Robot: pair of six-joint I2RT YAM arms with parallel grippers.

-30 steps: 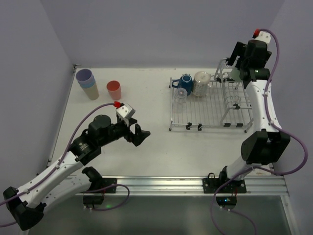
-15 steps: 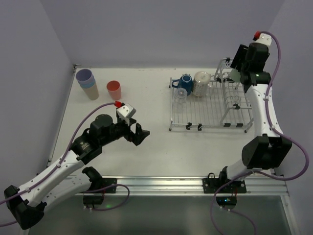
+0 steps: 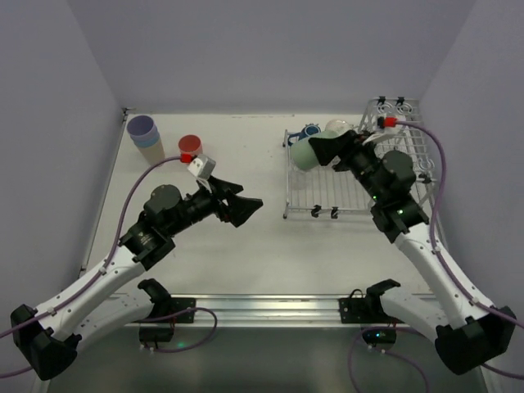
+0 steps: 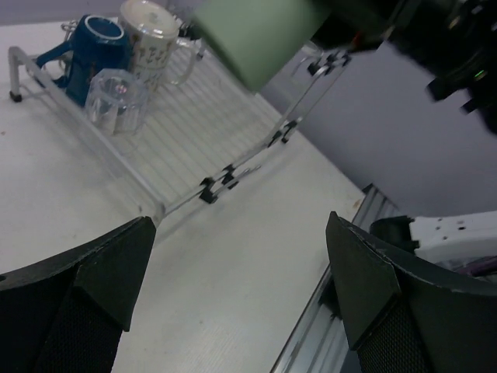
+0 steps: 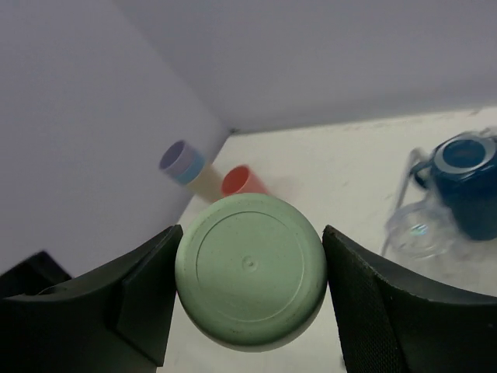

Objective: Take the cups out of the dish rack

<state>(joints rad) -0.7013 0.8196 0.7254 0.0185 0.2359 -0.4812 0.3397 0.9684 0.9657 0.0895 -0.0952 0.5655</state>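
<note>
Pale green plastic, smooth and unmarked: the tumbler [image 3: 306, 153] hangs tilted in the air over the far left end of the dish rack [image 3: 348, 196]. My right gripper [image 3: 326, 150] is clamped on its flanks, and its ringed round base faces my right wrist camera. On the rack beneath it sit a dark blue mug [image 4: 93, 43], a speckled mug [image 4: 151, 39] and a clear glass [image 4: 116, 97]. My left gripper [image 4: 241, 264] hangs spread and empty over the table [image 3: 270, 246], left of the rack. A salmon cup [image 3: 190, 146] and stacked tumblers [image 3: 146, 135] stand far left.
</note>
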